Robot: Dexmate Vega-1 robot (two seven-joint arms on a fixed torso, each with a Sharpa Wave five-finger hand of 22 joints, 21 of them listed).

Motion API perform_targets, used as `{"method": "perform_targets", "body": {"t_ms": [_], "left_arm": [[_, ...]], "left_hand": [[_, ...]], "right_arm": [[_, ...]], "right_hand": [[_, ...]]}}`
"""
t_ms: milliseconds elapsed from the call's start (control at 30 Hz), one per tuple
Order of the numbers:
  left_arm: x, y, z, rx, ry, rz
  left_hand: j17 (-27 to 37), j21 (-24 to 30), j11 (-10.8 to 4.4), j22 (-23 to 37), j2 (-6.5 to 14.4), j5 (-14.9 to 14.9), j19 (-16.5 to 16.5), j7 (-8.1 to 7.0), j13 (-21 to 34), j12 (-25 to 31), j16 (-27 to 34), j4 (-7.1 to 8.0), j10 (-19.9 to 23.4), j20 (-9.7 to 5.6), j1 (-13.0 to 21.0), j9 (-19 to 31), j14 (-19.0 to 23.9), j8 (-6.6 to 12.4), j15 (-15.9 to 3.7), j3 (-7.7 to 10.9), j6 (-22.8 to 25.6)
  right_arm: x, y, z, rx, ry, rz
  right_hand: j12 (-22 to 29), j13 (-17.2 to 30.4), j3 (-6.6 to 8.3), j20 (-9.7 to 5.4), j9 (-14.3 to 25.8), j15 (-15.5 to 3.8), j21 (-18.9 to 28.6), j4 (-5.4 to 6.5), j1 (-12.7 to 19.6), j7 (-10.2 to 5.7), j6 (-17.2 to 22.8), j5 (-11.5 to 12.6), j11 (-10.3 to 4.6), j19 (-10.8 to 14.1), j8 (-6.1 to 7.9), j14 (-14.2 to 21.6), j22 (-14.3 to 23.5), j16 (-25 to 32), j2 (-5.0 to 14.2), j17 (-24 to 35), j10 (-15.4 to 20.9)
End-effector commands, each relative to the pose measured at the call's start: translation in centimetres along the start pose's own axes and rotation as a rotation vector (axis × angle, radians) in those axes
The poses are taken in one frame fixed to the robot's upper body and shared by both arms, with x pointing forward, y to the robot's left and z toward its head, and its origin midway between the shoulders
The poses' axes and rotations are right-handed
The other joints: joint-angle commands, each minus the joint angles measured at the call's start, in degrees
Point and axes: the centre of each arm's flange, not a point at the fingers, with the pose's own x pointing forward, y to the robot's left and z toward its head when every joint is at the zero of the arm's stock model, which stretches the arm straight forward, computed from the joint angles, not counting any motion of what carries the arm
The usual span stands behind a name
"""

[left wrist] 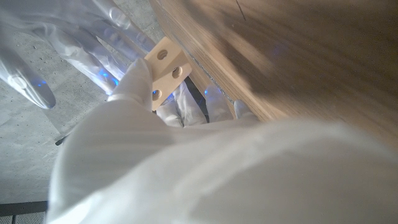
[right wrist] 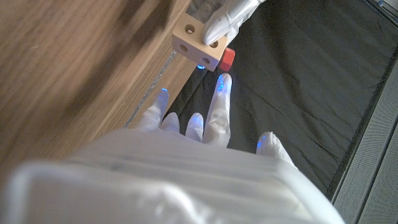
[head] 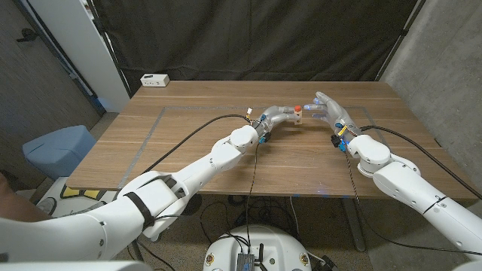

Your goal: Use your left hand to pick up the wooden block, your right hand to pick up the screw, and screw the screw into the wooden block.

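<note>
A pale wooden block with round holes is held above the far middle of the table in my left hand. The left wrist view shows that hand's thumb pressed on the block. A red-headed screw sits in the block; in the right wrist view its red head sticks out of the block. My right hand is just right of the block with fingers spread and nothing between them.
The wooden table has a thin taped rectangle outline. A white box sits at the far left corner. Cables run over the table's middle to both wrists. A black curtain hangs behind.
</note>
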Motion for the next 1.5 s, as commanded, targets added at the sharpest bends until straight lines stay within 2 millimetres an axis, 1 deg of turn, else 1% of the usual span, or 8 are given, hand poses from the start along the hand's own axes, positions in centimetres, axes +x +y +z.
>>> {"method": "perform_targets", "body": {"t_ms": [33, 167, 400, 433, 700, 900, 1200, 1500], "left_arm": [[-0.2, -0.2, 0.0, 0.003, 0.000, 0.001], [-0.3, -0.3, 0.1, 0.004, -0.001, -0.001], [-0.4, -0.4, 0.1, 0.004, -0.003, -0.003], [-0.5, -0.4, 0.1, 0.004, -0.004, -0.004], [-0.6, -0.4, 0.2, 0.004, -0.006, -0.003], [-0.8, -0.4, 0.2, 0.004, -0.007, -0.002], [-0.9, -0.4, 0.2, 0.007, -0.009, -0.004], [-0.9, -0.4, 0.3, 0.008, -0.010, -0.004]], "left_hand": [[0.2, 0.4, -0.18, 0.3, 1.2, 0.1, -0.1, 0.55, 4.0, 1.2, 0.0, 0.95, 0.7, 0.24, 0.2, 0.3, 0.5, 0.47, -2.98, 1.16, 1.3], [0.2, 0.4, -0.17, 0.3, 1.2, 0.1, -0.1, 0.59, 4.0, 1.2, 0.0, 0.98, 0.7, 0.27, 0.1, 0.3, 0.4, 0.48, -3.03, 1.15, 1.4], [0.2, 0.4, -0.16, 0.3, 1.2, 0.1, -0.1, 0.56, 4.0, 1.2, 0.0, 0.93, 0.7, 0.30, 0.2, 0.3, 0.5, 0.49, -2.93, 1.15, 1.4], [0.1, 0.3, -0.16, 0.3, 1.2, 0.1, -0.2, 0.57, 4.0, 1.2, 0.0, 0.93, 0.7, 0.29, 0.2, 0.3, 0.5, 0.49, -2.90, 1.15, 1.4], [0.2, 0.4, -0.16, 0.3, 1.2, 0.1, -0.1, 0.54, 4.0, 1.1, 0.0, 0.97, 0.6, 0.28, 0.2, 0.3, 0.4, 0.47, -2.98, 1.14, 1.3], [0.2, 0.4, -0.17, 0.3, 1.2, 0.1, -0.1, 0.52, 4.0, 1.2, 0.0, 0.98, 0.6, 0.25, 0.1, 0.3, 0.5, 0.45, -2.89, 1.13, 1.3], [0.2, 0.4, -0.16, 0.3, 1.2, 0.1, -0.1, 0.54, 4.0, 1.2, 0.0, 1.01, 0.7, 0.28, 0.1, 0.3, 0.5, 0.46, -2.96, 1.14, 1.3], [0.2, 0.4, -0.17, 0.3, 1.2, 0.1, -0.1, 0.58, 4.0, 1.2, 0.0, 0.96, 0.7, 0.27, 0.2, 0.3, 0.4, 0.47, -2.89, 1.17, 1.3]], "right_arm": [[-0.1, -0.3, -0.2, 0.007, -0.003, -0.018], [-0.1, -0.2, -0.2, 0.004, -0.005, -0.003], [0.1, -0.1, -0.1, 0.006, -0.001, 0.022], [0.1, -0.1, -0.1, 0.005, 0.000, 0.024], [0.4, 0.2, -0.2, 0.007, 0.001, 0.062], [0.7, 0.4, -0.2, 0.011, 0.006, 0.083], [0.9, 0.7, -0.2, 0.016, 0.010, 0.106], [1.0, 0.7, -0.1, 0.011, 0.009, 0.117]], "right_hand": [[-0.4, 0.2, 0.38, -0.68, 0.1, 0.48, 0.1, -0.27, 0.5, -0.20, -1.6, -0.1, 0.36, 0.8, -0.66, 0.2, 0.1, -0.2, -0.03, 0.1, -0.8], [-0.8, 0.3, 0.38, -0.96, 0.1, 0.54, -0.2, -0.28, 0.4, -0.80, -3.2, -0.1, -0.19, 0.4, -1.29, -0.4, 0.1, -0.5, -0.05, 0.1, -2.0], [-1.3, 0.3, 0.16, -0.21, 0.2, 0.94, -1.0, -0.07, -0.2, -2.08, -6.5, -0.2, -0.37, -1.9, -1.98, -2.5, 0.1, -1.1, -0.19, 0.4, -4.4], [-1.3, 0.3, 0.12, -0.17, 0.1, 1.16, -1.2, -0.05, -0.3, -2.14, -7.1, -0.2, -0.52, -2.6, -2.07, -2.9, 0.2, -1.2, -0.22, 0.4, -4.9], [-1.5, 0.3, -0.12, 0.24, 0.1, 1.52, -1.4, 0.30, -0.9, -2.50, -10.0, -0.2, -0.81, -5.0, -2.34, -5.0, 0.2, -1.6, -0.24, 0.6, -7.3], [-1.6, 0.3, -0.31, 0.34, 0.0, 1.78, -1.4, 0.50, -1.2, -2.69, -12.0, -0.2, -0.60, -6.4, -2.44, -6.4, 0.2, -1.7, -0.37, 0.6, -8.9], [-1.5, 0.2, -0.54, 0.73, 0.0, 1.95, -1.3, 0.81, -1.6, -3.13, -13.7, -0.2, -0.47, -7.8, -2.37, -7.6, 0.2, -1.7, -0.47, 0.8, -10.4], [-1.3, 0.2, -0.64, 0.95, -0.1, 1.98, -1.2, 0.96, -1.8, -2.98, -13.4, -0.1, -0.40, -8.4, -1.90, -7.9, 0.2, -1.6, -0.50, 0.8, -10.7]]}}
